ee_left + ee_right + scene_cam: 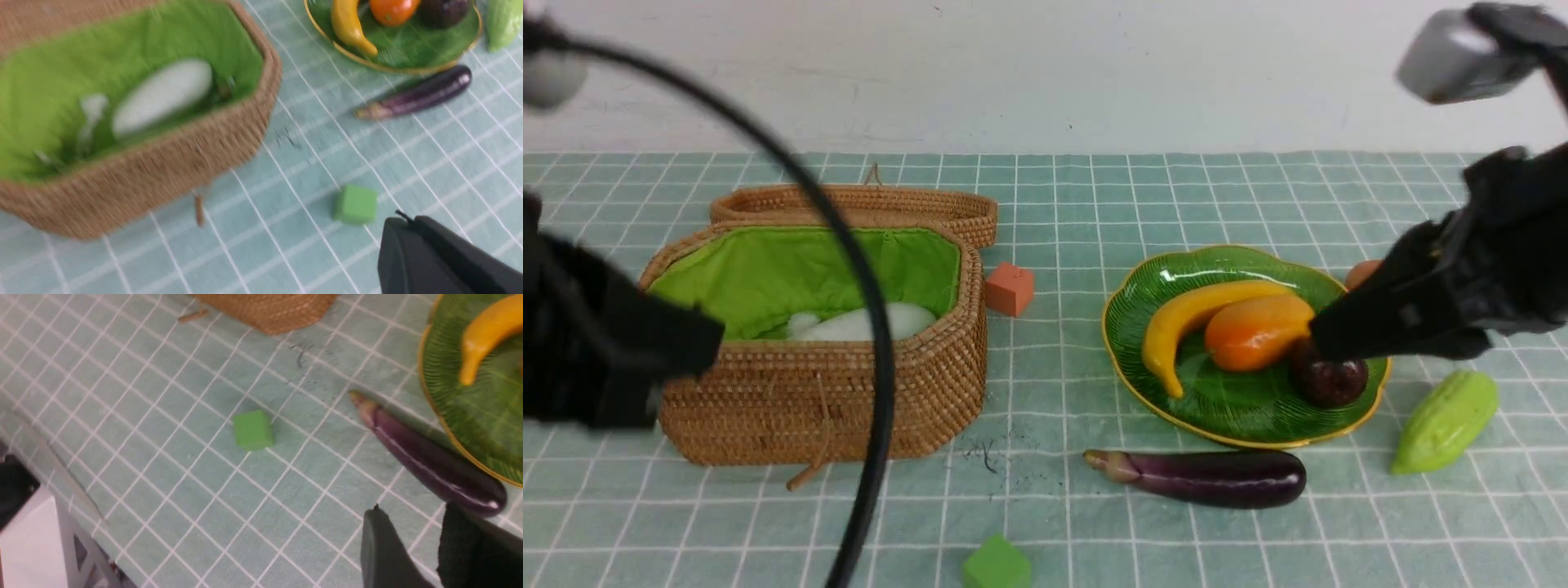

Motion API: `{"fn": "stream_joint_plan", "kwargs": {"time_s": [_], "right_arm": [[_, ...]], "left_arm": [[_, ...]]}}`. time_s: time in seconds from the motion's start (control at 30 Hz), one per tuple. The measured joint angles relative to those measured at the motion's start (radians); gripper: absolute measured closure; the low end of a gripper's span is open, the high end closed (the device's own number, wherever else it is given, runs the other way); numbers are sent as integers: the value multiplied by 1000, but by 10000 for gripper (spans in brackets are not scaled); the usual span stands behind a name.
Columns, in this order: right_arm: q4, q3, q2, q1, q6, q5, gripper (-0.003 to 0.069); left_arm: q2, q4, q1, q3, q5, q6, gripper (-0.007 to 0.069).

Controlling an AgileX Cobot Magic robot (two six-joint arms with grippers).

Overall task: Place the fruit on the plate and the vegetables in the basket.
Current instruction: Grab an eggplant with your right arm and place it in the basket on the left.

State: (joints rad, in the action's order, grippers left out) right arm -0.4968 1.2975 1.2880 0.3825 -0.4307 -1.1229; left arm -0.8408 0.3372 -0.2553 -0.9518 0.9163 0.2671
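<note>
The banana [1184,322], mango [1254,331] and mangosteen [1331,382] are laid on the plate [1241,416]. The radish [866,322] is contained in the basket [817,408]. The eggplant [1217,478] and gourd [1445,420] are seen on the counter [1054,506] beside the plate. The left jaws are clenched empty; the right jaws are parted, nothing grasped.

Black right pincer [414,516], black cable [870,327], grey module [1454,57].
</note>
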Motion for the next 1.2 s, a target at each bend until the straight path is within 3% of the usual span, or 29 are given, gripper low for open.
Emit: {"fn": "stream_joint_plan", "kwargs": {"time_s": [0.2,0.3,0.53,0.73,1.2], "right_arm": [[204,72,223,232,-187,11,392],[276,99,333,265,-253,15,344],[345,231,604,274,-356,37,216],[401,310,722,275,-440,43,207],[473,331,838,248,-453,54,231]], "left_arm": [[275,135,0,331,-101,59,638],[349,158,0,382,-140,115,638],[408,191,0,390,-164,148,638],[408,201,0,390,-164,149,638],[408,201,0,390,-164,152,638]]}}
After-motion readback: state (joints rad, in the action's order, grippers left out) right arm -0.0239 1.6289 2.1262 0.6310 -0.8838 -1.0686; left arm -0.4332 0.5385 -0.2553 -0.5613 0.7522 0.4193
